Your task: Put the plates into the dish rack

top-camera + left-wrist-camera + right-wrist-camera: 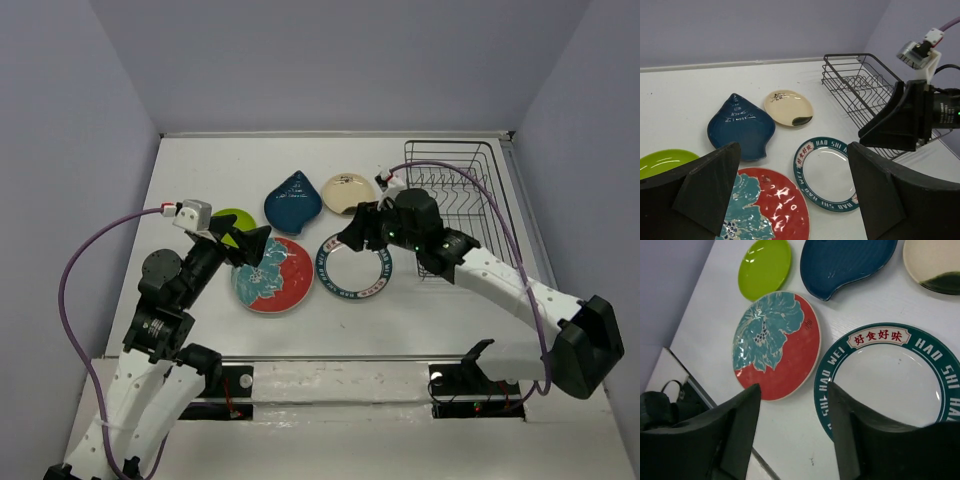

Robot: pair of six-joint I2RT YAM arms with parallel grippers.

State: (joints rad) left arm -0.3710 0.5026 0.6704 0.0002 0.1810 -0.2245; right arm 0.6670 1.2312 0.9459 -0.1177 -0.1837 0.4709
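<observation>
Five plates lie flat on the white table: lime-green (228, 216), dark teal teardrop (293, 200), cream (349, 192), red-and-teal floral (273, 275) and white with a lettered teal rim (355, 266). The black wire dish rack (460, 205) stands at the right with nothing in it. My left gripper (243, 243) hovers open over the floral plate's (772, 200) upper edge, holding nothing. My right gripper (358, 228) hangs open above the rimmed plate's (890, 375) left rim, also holding nothing. In the right wrist view the floral plate (777, 345) lies just above the fingertips.
Purple cables loop from both wrists, one arching over the rack (860, 85). Grey walls close the table on three sides. The table's near edge (695, 390) runs just below the floral plate.
</observation>
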